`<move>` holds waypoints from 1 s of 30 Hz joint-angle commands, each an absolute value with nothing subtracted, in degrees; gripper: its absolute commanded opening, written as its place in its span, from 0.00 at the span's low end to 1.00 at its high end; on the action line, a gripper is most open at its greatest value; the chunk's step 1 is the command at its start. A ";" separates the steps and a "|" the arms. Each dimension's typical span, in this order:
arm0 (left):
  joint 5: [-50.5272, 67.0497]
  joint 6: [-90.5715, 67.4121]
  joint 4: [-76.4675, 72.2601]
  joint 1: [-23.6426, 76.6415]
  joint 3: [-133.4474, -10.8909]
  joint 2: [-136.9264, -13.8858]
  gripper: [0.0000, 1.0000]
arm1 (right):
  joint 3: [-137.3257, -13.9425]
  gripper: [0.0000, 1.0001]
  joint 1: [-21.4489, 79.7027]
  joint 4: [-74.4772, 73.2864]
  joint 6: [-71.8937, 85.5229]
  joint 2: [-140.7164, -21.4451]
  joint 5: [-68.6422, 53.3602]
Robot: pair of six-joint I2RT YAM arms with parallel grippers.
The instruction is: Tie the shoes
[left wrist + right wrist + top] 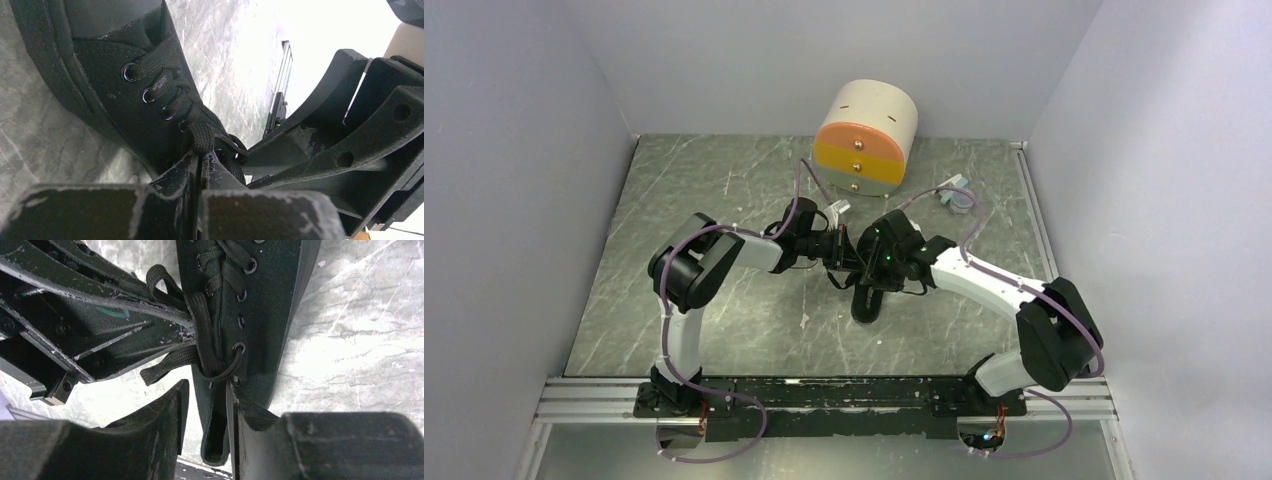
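Enclosure: pale walls on three sides, grey marbled surface (724, 300). A round drawer box (866, 140) stands well beyond the shoe (115, 95), against the far wall.

Task item: one black lace-up shoe lies mid-surface, directly under both claws, sole down.

Left claw (201, 172): fingers pressed together, pinching a lace (202, 136) just above the shoe's upper eyelets. Its arm comes in from the shoe's left with the elbow bent and the forearm low, nearly level.

Right claw (207, 405): jaws half spread, straddling the tongue end of the shoe and gripping nothing visible. Its arm reaches from the shoe's right, the wrist tipped down over the laces.

Assessment: the knot appears unformed, with one crossing visible and a free strand (162, 369) lying off the shoe's side towards the left claw.

Recommendation: hold the pinched lace taut. Bring the right claw onto the free strand, not the tongue. Close fully before pulling. Draw outward slowly so the light shoe does not drag or tip.
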State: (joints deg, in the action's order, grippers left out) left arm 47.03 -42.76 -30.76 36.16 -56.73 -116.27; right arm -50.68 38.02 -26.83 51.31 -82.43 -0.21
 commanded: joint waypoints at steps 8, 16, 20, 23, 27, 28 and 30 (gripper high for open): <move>48.93 -43.47 -33.16 36.44 -55.73 -116.82 0.05 | -49.07 0.34 40.02 -24.12 53.66 -82.40 6.78; 48.70 -43.12 -32.60 36.39 -55.16 -115.86 0.05 | -49.28 0.21 40.72 -24.51 53.41 -82.25 9.58; 48.64 -43.72 -33.54 36.46 -54.52 -115.75 0.05 | -49.11 0.04 40.85 -23.89 52.89 -81.87 9.50; 48.62 -43.85 -33.66 36.47 -54.41 -115.75 0.05 | -48.90 0.00 40.87 -23.38 51.89 -81.57 10.07; 48.15 -42.92 -31.89 36.47 -54.77 -115.05 0.05 | -49.28 0.00 40.83 -25.18 49.41 -80.74 10.16; 47.85 -42.19 -30.80 36.47 -55.13 -114.79 0.05 | -49.53 0.00 40.85 -26.35 48.42 -80.19 9.46; 47.04 -40.58 -28.38 36.46 -55.72 -114.11 0.05 | -49.53 0.00 40.81 -28.86 45.82 -77.62 6.96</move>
